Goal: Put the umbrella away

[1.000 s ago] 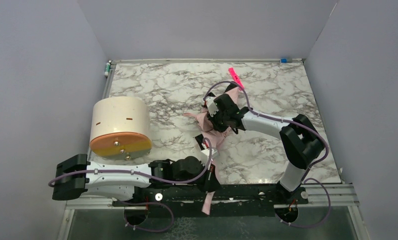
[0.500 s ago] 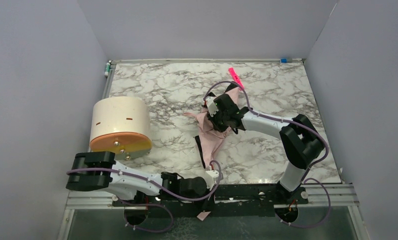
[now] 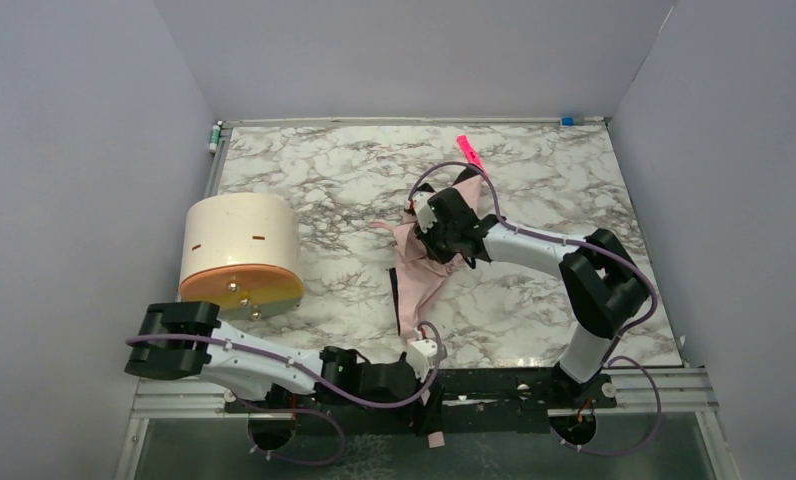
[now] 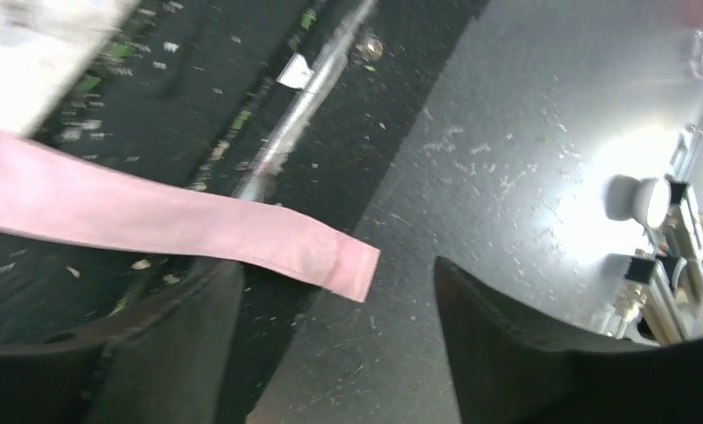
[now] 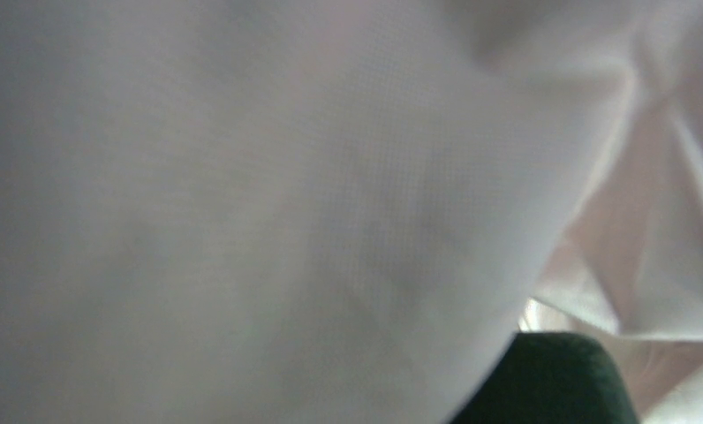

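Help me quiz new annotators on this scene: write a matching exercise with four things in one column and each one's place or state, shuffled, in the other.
Things:
1. umbrella
2. cream cylinder
3. bright pink strip
4. left gripper

Place or state:
A. open, at the near edge of the table
B. near the far edge of the table
C. left part of the table
D. crumpled in the middle of the table

Pairs: 1-D, 2-C, 3-B, 4-A
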Tool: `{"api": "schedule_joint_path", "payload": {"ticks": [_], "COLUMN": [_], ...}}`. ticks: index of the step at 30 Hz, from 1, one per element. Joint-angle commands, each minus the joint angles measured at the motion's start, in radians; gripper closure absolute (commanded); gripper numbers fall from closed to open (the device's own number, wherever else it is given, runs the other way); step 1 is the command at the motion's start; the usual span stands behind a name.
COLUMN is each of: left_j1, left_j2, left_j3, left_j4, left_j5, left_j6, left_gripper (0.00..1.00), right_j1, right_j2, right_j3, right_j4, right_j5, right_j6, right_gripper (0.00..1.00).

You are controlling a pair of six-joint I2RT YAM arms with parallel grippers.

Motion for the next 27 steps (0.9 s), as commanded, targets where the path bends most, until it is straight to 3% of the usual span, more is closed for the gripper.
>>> {"api": "schedule_joint_path", "payload": {"ticks": [1,7,12,20,27], "left_j1": [0.001,0.128,0.353,0.734,1.018], "left_j2": [-0.126,-0.311,-0.401,-0.284,-0.171], "left_j3": [0.070,0.157,0.197,0.327,0.479], "left_j4": [-0.285,-0.558,-0.561,-0.550,-0.536], "left_j5": [-0.209,-0.306,-0.245,-0.108,0.018], "left_j6": [-0.009,-0.008,0.056,0.225,0.445], "left_gripper": [0.12,0.08,0.14,0.18,0.15], "right_j1": [-0.008,-0.009,-0.009,-0.006,0.000], "right_j2": [0.040,0.037,0.014,-0.093,-0.158], "right_j3": [-0.060,-0.062,-0.086,-0.211,-0.290], "right_j4": [-0.079,-0.074,-0.042,0.106,0.158], "right_j5": [0.083,0.082,0.060,-0.057,-0.105], "right_j6": [0.002,-0.012,-0.072,-0.269,-0.372], "right_gripper": [0.99,0.99,0.99,0.99,0.96]}}
